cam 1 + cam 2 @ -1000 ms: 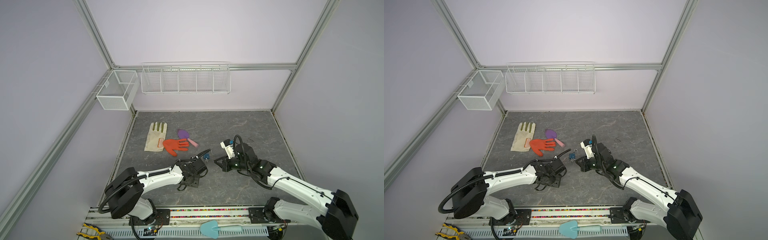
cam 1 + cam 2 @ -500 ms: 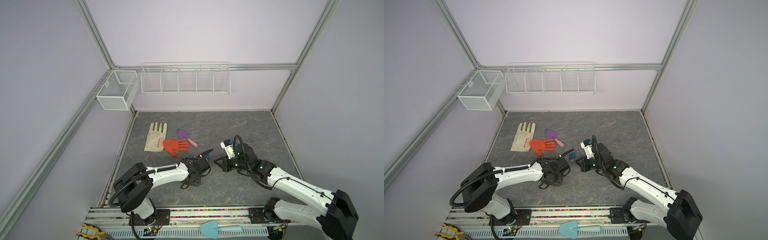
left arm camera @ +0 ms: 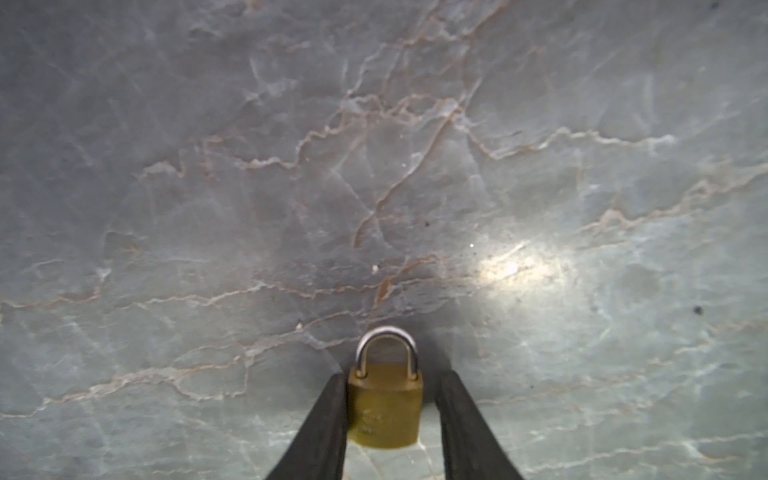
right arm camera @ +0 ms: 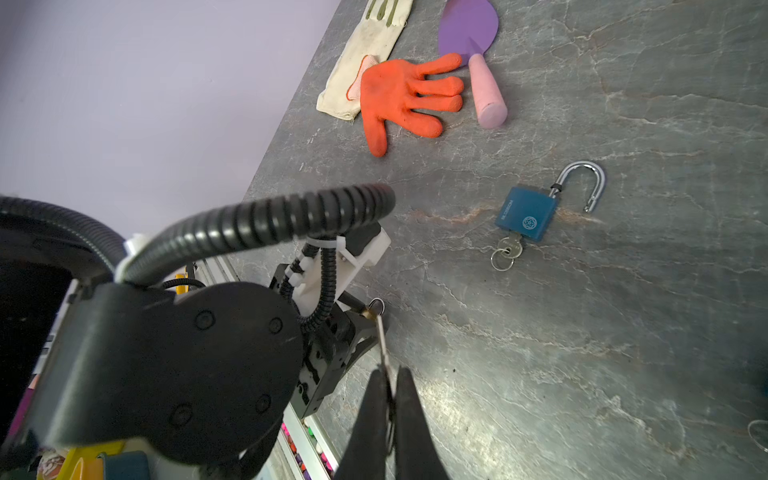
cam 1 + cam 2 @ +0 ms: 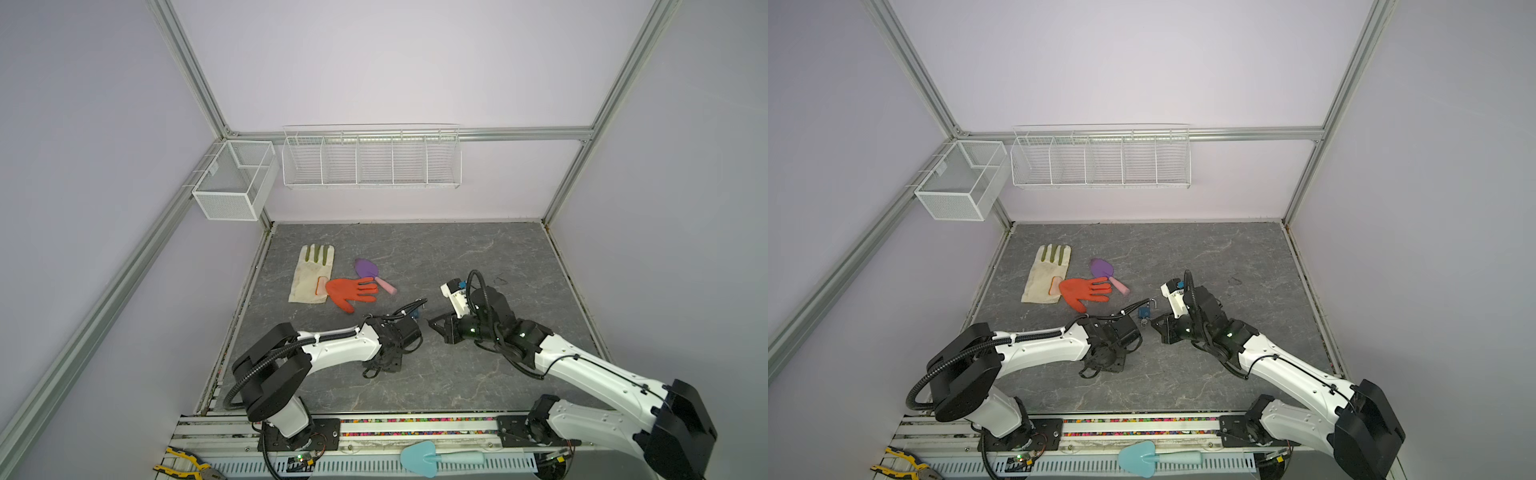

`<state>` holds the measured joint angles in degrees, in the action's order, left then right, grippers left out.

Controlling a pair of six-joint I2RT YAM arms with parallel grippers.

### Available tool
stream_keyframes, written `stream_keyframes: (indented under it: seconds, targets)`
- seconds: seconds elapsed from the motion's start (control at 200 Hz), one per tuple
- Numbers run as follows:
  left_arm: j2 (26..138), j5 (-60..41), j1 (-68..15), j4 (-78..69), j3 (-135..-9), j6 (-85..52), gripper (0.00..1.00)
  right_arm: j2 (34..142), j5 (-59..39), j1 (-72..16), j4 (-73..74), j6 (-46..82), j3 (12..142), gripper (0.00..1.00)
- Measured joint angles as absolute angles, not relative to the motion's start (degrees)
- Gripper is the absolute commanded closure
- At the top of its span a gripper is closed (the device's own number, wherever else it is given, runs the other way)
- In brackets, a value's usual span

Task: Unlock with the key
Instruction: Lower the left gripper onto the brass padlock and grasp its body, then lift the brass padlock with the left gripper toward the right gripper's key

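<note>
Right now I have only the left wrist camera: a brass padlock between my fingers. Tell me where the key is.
Observer: The right gripper is shut on the key, its tip well above the brass padlock. It is not inserted.
Operator: Report any other lock.
Observer: A blue padlock lies on the table close by, shackle swung open, a second key in its keyhole.
Operator: Name the nearest clutter.
Observer: An orange glove lies further off, overlapping a cream glove.
</note>
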<state>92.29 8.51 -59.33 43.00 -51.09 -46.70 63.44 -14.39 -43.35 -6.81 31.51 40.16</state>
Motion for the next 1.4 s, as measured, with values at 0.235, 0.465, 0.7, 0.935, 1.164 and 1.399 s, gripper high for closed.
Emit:
stream_keyframes:
  seconds: [0.235,0.465,0.7,0.935,1.164,1.399]
  targets:
    - [92.5,9.0,-59.3,42.9,-51.2,-47.5,0.7,63.4,-14.4,-43.4,-6.9,31.5,40.2,0.94]
    - [92.1,9.1,-59.3,42.5,-50.9,-48.4,0.84,63.4,-14.3,-43.4,-7.1,31.3,40.2,0.94]
    - [87.7,10.7,-58.8,42.5,-49.9,-52.6,1.0,62.0,-12.8,-43.4,-9.5,31.3,40.2,0.94]
    - [72.7,11.6,-53.9,35.9,-49.5,-59.3,1.0,58.5,-8.3,-45.4,-10.7,32.4,40.2,0.94]
    - [61.5,15.4,-52.2,26.0,-48.9,-67.3,1.0,58.2,-2.7,-51.3,-9.7,34.9,40.2,0.94]
    - [57.5,16.8,-51.9,16.2,-46.3,-77.7,1.0,59.6,5.0,-58.6,-2.7,36.0,41.4,0.94]
